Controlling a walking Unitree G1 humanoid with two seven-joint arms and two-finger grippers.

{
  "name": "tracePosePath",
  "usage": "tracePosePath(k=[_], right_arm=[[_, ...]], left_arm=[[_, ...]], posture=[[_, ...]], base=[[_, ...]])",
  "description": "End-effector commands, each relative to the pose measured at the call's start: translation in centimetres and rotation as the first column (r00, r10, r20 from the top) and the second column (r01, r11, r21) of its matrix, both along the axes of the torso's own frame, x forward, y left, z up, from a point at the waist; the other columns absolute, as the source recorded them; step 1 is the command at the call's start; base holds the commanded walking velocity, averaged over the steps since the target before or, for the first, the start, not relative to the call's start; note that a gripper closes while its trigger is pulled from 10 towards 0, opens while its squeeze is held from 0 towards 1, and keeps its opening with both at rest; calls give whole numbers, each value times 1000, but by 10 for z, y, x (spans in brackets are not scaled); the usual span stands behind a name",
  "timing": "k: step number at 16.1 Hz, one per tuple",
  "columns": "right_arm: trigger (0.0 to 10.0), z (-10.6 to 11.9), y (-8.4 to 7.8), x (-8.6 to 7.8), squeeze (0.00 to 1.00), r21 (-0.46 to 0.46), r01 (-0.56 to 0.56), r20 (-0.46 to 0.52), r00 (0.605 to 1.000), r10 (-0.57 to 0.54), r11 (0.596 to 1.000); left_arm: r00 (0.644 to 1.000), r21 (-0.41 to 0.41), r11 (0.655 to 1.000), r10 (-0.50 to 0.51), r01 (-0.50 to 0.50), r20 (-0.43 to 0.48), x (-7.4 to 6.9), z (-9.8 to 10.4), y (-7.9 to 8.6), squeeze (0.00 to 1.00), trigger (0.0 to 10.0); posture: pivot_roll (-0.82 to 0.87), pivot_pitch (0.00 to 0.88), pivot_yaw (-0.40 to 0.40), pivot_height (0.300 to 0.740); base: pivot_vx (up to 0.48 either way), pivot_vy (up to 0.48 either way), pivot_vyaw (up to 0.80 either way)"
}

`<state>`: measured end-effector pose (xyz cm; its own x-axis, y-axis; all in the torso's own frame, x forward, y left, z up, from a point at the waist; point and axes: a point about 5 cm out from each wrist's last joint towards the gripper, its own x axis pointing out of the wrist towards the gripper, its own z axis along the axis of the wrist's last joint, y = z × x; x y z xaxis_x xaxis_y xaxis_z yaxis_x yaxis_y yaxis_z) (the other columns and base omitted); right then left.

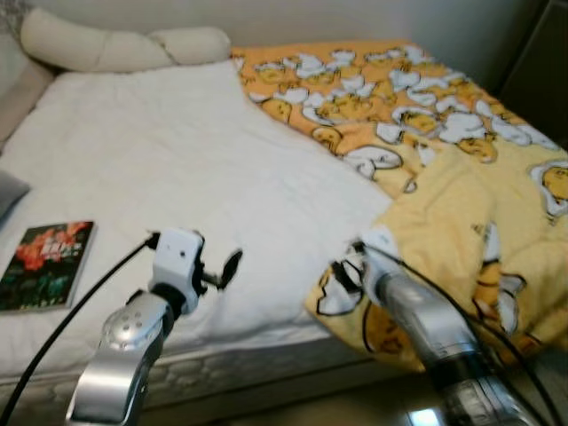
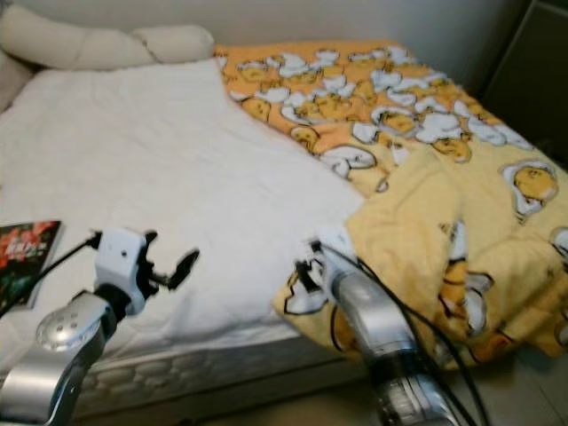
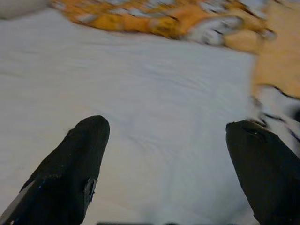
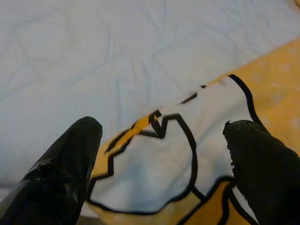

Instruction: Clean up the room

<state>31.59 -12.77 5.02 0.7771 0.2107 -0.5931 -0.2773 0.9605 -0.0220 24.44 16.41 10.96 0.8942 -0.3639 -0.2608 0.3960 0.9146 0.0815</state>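
Observation:
A yellow and orange duck-print blanket [image 1: 426,115] lies crumpled over the right half of a bed with a white sheet [image 1: 160,151]. Its front corner [image 4: 154,173] hangs near the mattress edge. My right gripper [image 1: 342,271] is open right at that corner, and in the right wrist view the white-and-yellow print lies between the spread fingers [image 4: 161,129]. My left gripper [image 1: 224,271] is open over bare sheet near the front edge, holding nothing [image 3: 166,129]. A dark-covered book [image 1: 46,264] lies on the sheet at the front left.
Long cream pillows [image 1: 115,44] lie along the head of the bed. A grey cushion [image 1: 7,191] pokes in at the left edge. A dark cabinet [image 1: 541,71] stands at the back right. Pale floor [image 1: 355,399] runs along the bed's front.

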Motion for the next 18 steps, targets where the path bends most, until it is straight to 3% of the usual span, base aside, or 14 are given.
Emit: tracePosePath(k=[1, 3, 5, 6, 7, 9, 12, 13, 14, 17, 18], right_arm=[[10000, -7, -3, 4, 1000, -31, 38, -39, 998, -39, 999], [10000, -9, 4, 13, 1000, -35, 53, -73, 996, -55, 998], [10000, -15, 10, 17, 1000, -79, 60, -115, 991, -68, 995], [10000, -17, 10, 17, 1000, -93, 72, -123, 989, -83, 993], [10000, -17, 11, 18, 0, -94, 83, -120, 988, -94, 992], [10000, -16, 14, 20, 0, 5, 152, -140, 979, -150, 988], [10000, -17, 13, 21, 0, 75, 204, -138, 972, -192, 976], [8431, -17, 11, 21, 0, 69, 204, -131, 972, -193, 977], [4196, -19, 9, 19, 0, 53, 197, -136, 973, -188, 979], [3255, -22, 3, 17, 0, 11, 189, -133, 974, -185, 982], [4549, -23, 1, 17, 0, -1, 195, -127, 973, -194, 981]], left_arm=[[999, -7, 999, -52, 52, -10, -1, 5, -3, 0, 10000], [982, -13, 984, -179, 178, -56, -7, 6, -11, 0, 10000], [938, 45, 941, -329, 335, -111, -16, 10, -13, 0, 10000], [927, 69, 930, -351, 362, -131, -18, 10, -11, 0, 10000], [918, 89, 919, -370, 384, -144, -20, 10, -9, 0, 10000], [894, 112, 894, -411, 433, -179, -26, 15, -6, 0, 10000], [887, 129, 886, -416, 445, -203, -35, 17, -2, 0, 10000], [885, 129, 885, -416, 447, -208, -37, 17, -2, 0, 10000], [882, 130, 883, -418, 451, -218, -41, 18, -2, 0, 10000], [873, 126, 879, -422, 461, -246, -51, 16, -1, 0, 10000], [871, 127, 878, -421, 461, -255, -54, 15, -1, 0, 10000]], posture=[[-12, 49, -15, 740], [7, 83, -25, 740], [43, 135, -32, 740], [53, 144, -30, 740], [68, 157, -32, 740], [132, 194, -41, 740], [168, 213, -49, 740], [177, 220, -48, 740], [187, 232, -45, 740], [191, 254, -39, 740], [192, 257, -40, 740]], base=[[0, 0, 0], [0, 0, 0], [0, 0, 0], [0, 0, 0], [0, 0, 0], [0, 0, 0], [0, 0, 0], [0, 0, 0], [0, 0, 0], [0, 0, 0], [0, 0, 0]])
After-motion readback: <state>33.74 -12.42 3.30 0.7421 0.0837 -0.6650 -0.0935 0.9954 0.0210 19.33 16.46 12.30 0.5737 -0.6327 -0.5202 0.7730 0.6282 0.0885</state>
